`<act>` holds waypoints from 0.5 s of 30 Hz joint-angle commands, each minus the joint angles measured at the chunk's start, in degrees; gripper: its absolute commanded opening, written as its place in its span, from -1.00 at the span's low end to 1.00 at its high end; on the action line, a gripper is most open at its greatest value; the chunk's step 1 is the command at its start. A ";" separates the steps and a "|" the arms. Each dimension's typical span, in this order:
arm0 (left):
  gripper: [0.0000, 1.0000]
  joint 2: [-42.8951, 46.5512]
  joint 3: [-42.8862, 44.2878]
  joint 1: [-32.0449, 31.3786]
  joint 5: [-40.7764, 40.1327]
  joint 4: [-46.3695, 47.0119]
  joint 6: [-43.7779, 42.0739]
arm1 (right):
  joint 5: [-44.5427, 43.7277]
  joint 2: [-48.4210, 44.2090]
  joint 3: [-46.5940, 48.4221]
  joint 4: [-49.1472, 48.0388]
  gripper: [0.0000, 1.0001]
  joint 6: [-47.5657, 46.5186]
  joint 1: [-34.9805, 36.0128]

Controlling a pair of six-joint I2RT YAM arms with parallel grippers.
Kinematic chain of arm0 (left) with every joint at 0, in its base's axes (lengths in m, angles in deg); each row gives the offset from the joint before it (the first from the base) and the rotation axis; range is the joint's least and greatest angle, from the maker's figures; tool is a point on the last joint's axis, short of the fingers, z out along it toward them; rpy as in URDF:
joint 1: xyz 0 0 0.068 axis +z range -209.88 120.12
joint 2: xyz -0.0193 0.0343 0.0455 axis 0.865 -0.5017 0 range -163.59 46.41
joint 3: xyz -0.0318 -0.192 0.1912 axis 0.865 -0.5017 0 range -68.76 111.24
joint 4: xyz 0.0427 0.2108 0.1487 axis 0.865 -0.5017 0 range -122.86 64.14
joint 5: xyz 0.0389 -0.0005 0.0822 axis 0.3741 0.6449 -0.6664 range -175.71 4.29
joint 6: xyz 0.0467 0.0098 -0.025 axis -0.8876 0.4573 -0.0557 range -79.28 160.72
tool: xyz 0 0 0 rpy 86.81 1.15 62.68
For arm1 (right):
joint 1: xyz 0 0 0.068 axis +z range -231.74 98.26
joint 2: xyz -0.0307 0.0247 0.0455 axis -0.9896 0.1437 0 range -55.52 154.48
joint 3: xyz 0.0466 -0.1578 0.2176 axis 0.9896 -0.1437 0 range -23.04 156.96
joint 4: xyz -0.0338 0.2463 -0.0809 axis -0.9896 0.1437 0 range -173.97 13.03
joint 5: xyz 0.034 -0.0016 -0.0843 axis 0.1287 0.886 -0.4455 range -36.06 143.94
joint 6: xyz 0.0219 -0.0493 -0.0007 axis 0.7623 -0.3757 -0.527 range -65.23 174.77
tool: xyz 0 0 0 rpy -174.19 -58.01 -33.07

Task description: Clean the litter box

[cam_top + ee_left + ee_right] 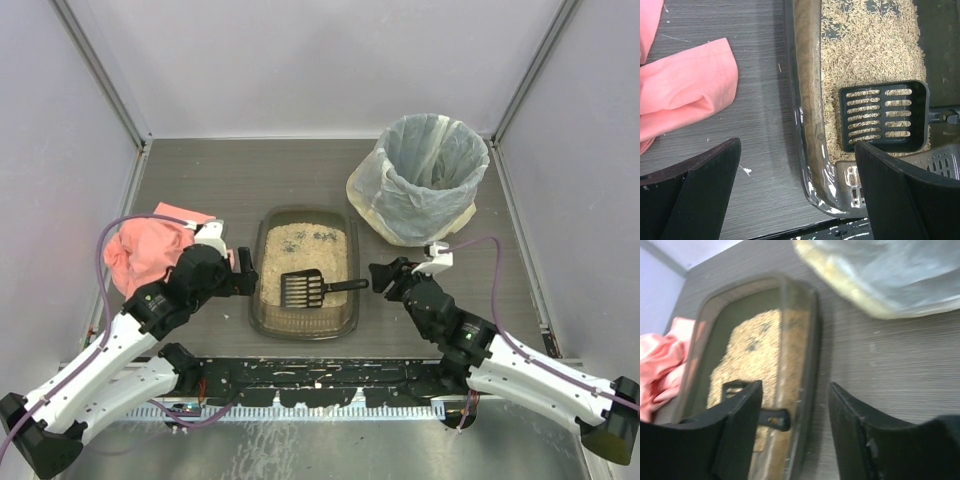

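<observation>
Inside one litter box, perhaps three clumps

No text, label, brand, number or sign can be read on anything in any of the three views.

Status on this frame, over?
Left gripper open at litter box left rim. Right gripper open beside scoop handle. Scoop lying in litter, dark clumps at far end. Nothing blocking.
</observation>
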 commanded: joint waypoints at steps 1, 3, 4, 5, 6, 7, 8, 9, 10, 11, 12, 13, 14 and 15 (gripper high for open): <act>0.96 2.05 3.22 0.23 -3.14 -0.90 -0.25 | -15.54 -5.57 5.87 11.52 0.29 -6.24 0.26; 0.96 2.73 3.93 0.25 -4.12 -1.88 -0.27 | -18.73 -7.47 8.76 15.41 0.47 -8.41 0.25; 0.96 3.10 4.31 0.29 -4.48 -2.30 -0.27 | -20.01 -8.08 9.75 16.91 0.65 -9.35 0.26; 0.96 3.44 4.70 0.31 -4.85 -2.67 -0.23 | -20.50 -8.58 10.73 18.45 0.92 -10.33 0.26; 0.96 3.79 5.05 0.29 -5.30 -3.10 -0.19 | -19.69 -8.89 11.63 18.75 0.99 -12.32 0.30; 0.96 4.16 5.38 0.23 -5.84 -3.45 -0.14 | -17.52 -8.98 12.42 18.68 1.00 -15.33 0.25; 0.96 4.62 5.61 0.24 -6.68 -3.89 -0.06 | -14.68 -8.59 13.47 18.60 1.00 -18.23 0.26; 0.96 5.12 5.83 0.28 -7.74 -4.52 0.21 | -12.98 -7.77 14.34 19.04 1.00 -19.83 0.26; 0.96 5.61 5.97 0.25 -9.01 -5.04 0.40 | -12.53 -6.66 15.07 19.94 1.00 -19.94 0.26; 0.96 6.16 5.96 0.24 -10.10 -5.34 0.43 | -13.07 -5.49 15.56 20.68 1.00 -18.90 0.21; 0.96 6.95 5.92 0.29 -11.27 -5.71 0.47 | -13.78 -4.14 15.78 21.20 1.00 -17.14 0.25; 0.96 7.63 5.87 0.24 -12.10 -5.96 0.58 | -13.66 -2.97 15.94 21.52 1.00 -16.26 0.26; 0.96 8.10 5.77 0.23 -12.80 -6.36 0.72 | -13.03 -1.92 16.04 21.78 1.00 -15.36 0.26; 0.96 8.72 5.70 0.29 -13.26 -6.70 0.97 | -12.37 -0.91 16.47 22.29 1.00 -14.61 0.26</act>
